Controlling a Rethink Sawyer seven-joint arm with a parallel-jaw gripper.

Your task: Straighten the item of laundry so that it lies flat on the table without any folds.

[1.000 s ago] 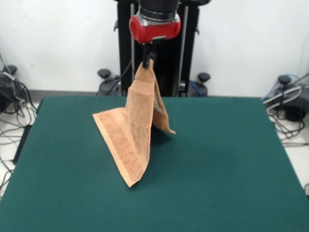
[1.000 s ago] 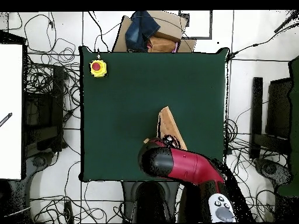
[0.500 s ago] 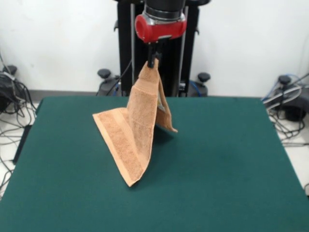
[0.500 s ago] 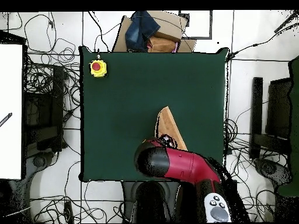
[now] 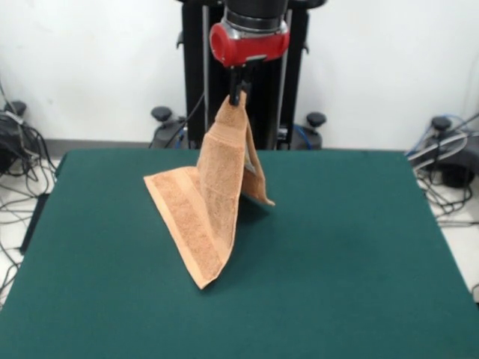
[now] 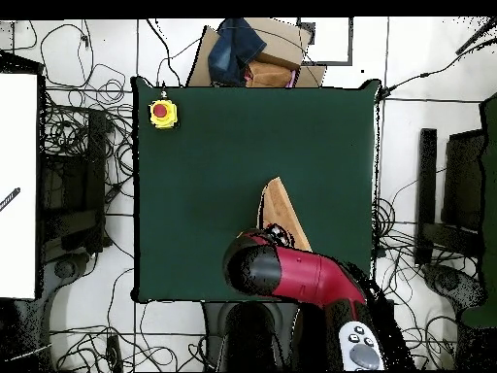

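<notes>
Since a second ago the end effector [image 5: 237, 96] has shifted slightly right and now holds steady, pinched shut on the towel [image 5: 212, 194] by its top, so no flattening yet. The towel hangs mid-desk [image 5: 352, 254], its long axis running from the far peak down to its near corner.

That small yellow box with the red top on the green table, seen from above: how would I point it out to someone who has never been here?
Start with the large dark green cloth-topped table in the overhead view and go to its corner farthest from the red and black robot arm, at the picture's upper left. There sits the small yellow box with a round red button, the table's only bright, hard item, well apart from the orange-tan terry towel.
</notes>
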